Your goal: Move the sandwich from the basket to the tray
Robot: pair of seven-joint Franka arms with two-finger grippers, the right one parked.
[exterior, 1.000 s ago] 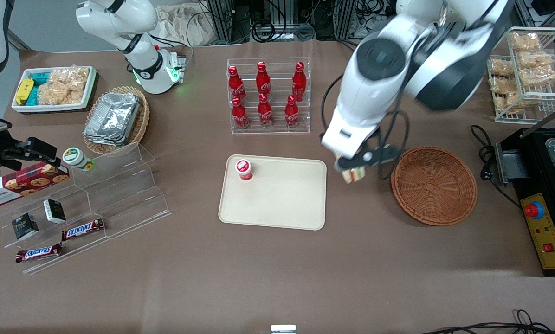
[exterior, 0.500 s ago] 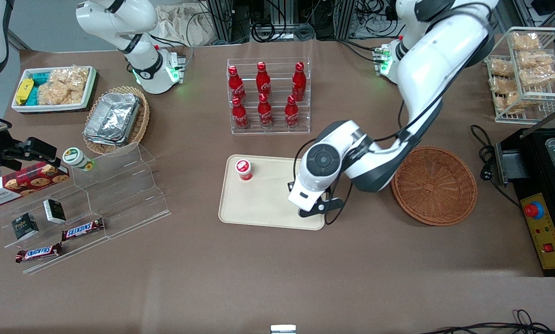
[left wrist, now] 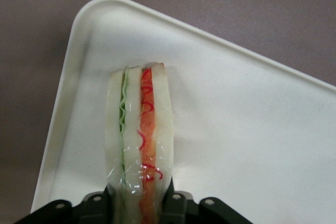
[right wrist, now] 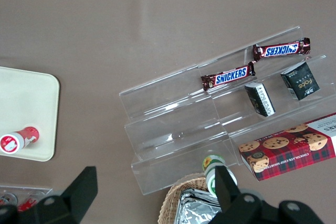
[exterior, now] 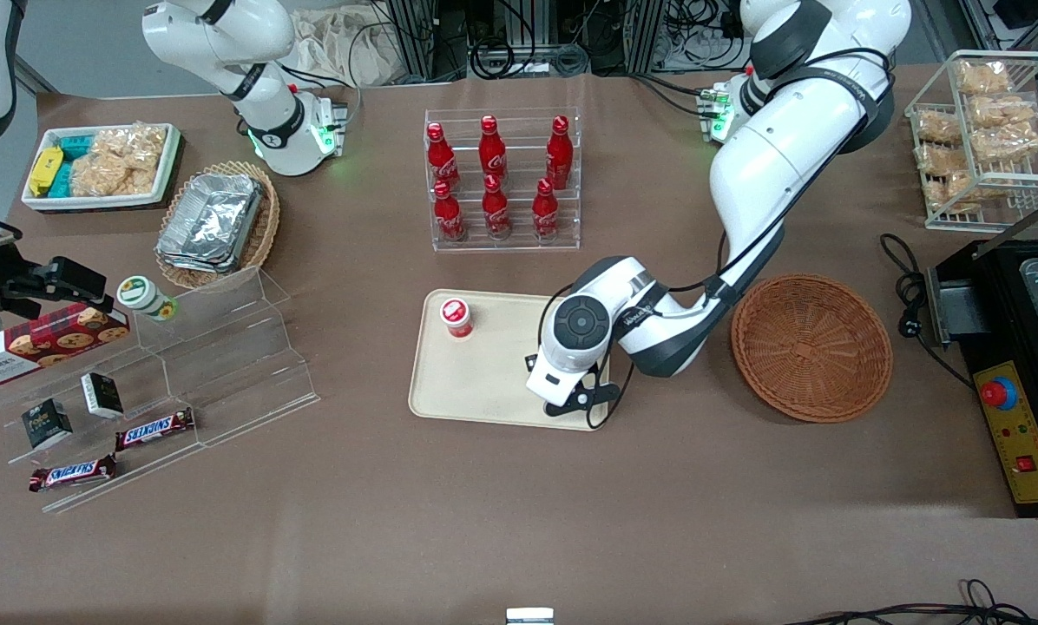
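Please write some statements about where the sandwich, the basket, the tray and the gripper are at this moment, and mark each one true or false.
1. The sandwich is held between the gripper's jaws. True.
2. The basket has the sandwich in it. False: it shows nothing inside it.
3. The gripper is over the tray, near the tray's corner. True.
4. The tray has nothing on it. False: a small red-capped cup stands on it.
5. The basket rests on the tray. False: it sits on the table beside the tray.
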